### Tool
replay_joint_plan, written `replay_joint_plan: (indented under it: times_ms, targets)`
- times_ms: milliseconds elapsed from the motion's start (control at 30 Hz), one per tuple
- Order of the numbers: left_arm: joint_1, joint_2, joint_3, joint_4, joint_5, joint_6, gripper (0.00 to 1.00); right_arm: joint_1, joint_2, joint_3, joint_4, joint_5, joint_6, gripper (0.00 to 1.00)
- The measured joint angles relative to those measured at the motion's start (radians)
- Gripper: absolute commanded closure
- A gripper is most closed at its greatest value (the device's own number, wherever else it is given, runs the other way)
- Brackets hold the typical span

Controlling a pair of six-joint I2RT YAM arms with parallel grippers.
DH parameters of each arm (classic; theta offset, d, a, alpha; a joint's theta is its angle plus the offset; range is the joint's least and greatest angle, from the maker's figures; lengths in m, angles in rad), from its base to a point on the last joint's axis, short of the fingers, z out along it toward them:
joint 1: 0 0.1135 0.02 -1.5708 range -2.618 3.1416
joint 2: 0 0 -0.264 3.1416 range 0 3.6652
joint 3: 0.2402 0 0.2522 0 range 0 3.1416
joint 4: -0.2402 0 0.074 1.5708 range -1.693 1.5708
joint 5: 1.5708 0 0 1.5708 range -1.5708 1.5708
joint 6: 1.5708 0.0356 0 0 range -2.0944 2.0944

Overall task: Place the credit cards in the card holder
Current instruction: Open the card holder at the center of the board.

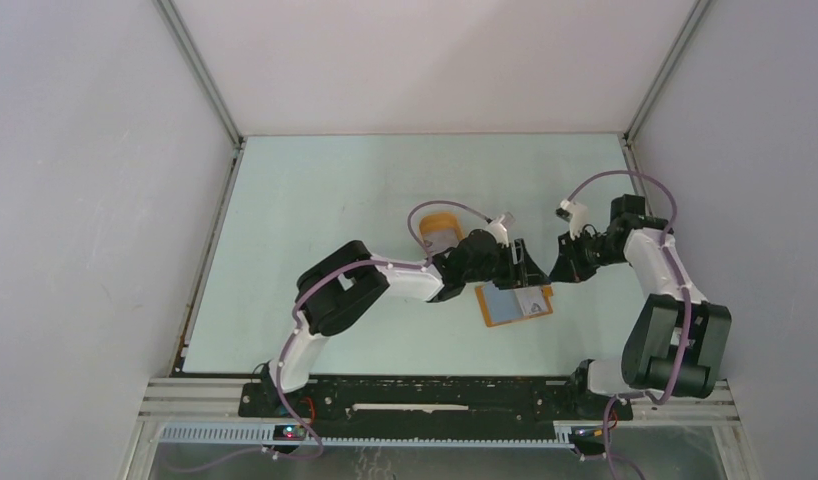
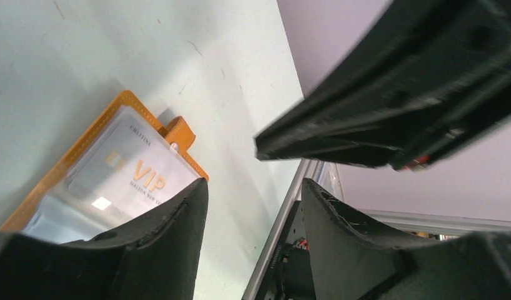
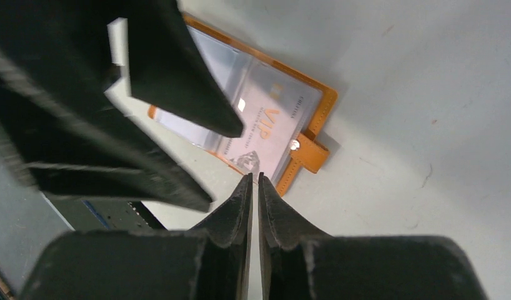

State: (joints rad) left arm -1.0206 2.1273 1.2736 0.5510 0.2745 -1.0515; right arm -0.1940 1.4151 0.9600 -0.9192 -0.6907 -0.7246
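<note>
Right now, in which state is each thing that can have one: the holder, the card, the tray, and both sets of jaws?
card holder: lying open on the table, strap unfastened.
VIP card: inside the holder, under clear plastic.
left gripper: jaws open, empty.
right gripper: jaws nearly closed, nothing seen between them.
oval tray: on the table, something pale inside.

You worked in a robot test cell, a lab kind of place.
Plain white panels [image 1: 85, 200] closed three sides, with aluminium profiles [image 1: 200, 70] at the corners. A pale green table [image 1: 325, 190] carried the left arm [image 1: 345, 290] and the right arm [image 1: 665, 270], bolted to a black base rail [image 1: 425, 395], with purple cables [image 1: 645, 180] along them.
</note>
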Motion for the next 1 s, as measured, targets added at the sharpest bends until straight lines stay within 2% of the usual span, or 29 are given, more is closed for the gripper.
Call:
replay_joint_plan:
  times_ms: [233, 400, 433, 533, 600, 633, 733, 867, 1000]
  targets:
    - [0.0, 0.023, 0.035, -0.085, -0.016, 0.055, 0.37, -0.04, -0.095, 0.0, -0.065, -0.13, -0.1, 0.86]
    - [0.0, -0.11, -0.037, -0.177, -0.1, 0.173, 0.37, -0.04, -0.221, 0.0, -0.069, -0.182, -0.129, 0.82]
    - [0.0, -0.162, -0.061, -0.193, -0.122, 0.203, 0.37, -0.039, -0.255, 0.0, -0.062, -0.182, -0.126, 0.73]
    - [0.0, -0.325, -0.122, -0.227, -0.2, 0.3, 0.36, -0.038, -0.367, 0.0, -0.014, -0.165, -0.097, 0.27]
    - [0.0, -0.453, -0.17, -0.245, -0.269, 0.376, 0.33, -0.036, -0.455, 0.0, 0.037, -0.163, -0.087, 0.07]
    - [0.0, -0.501, -0.188, -0.253, -0.296, 0.406, 0.29, -0.035, -0.486, 0.0, 0.057, -0.169, -0.075, 0.03]
    - [0.0, -0.649, -0.257, -0.282, -0.405, 0.509, 0.2, -0.032, -0.527, 0.011, 0.091, -0.231, -0.053, 0.04]
    - [0.008, -0.764, -0.32, -0.339, -0.536, 0.621, 0.01, 0.035, -0.471, 0.057, 0.111, -0.314, -0.016, 0.08]
    - [0.035, -0.798, -0.344, -0.423, -0.636, 0.727, 0.0, 0.195, -0.371, 0.064, 0.137, -0.32, 0.045, 0.11]
